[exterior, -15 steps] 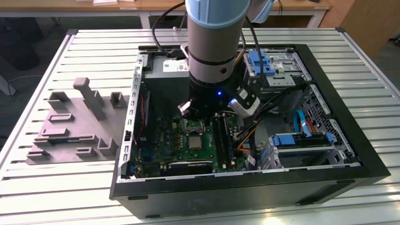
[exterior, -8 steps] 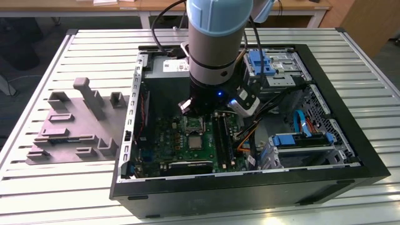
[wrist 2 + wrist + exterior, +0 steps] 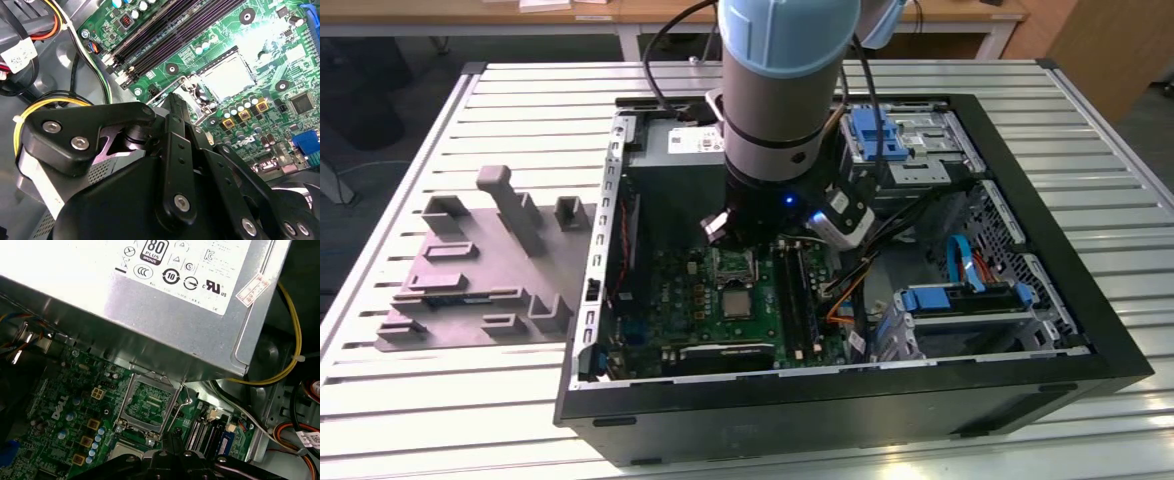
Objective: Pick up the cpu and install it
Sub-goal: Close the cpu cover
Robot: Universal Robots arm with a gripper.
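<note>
The large grey metal box (image 3: pixel 150 320) carries a white label (image 3: pixel 175 265) printed in black, with 1 square badge holding a number and a row of round and angular approval marks. In the exterior view this label (image 3: pixel 694 143) lies at the far side of the case. A small white sticker (image 3: pixel 252 290) with red print sits tilted near the box's corner. White lettering (image 3: pixel 59 407) is printed on the green circuit board (image 3: pixel 75 385). A white paper tag (image 3: pixel 17 56) with fine black print hangs on a cable bundle.

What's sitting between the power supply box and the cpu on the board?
The open metal socket frame lies between the power supply and the cpu, seen in the first wrist view.
</note>
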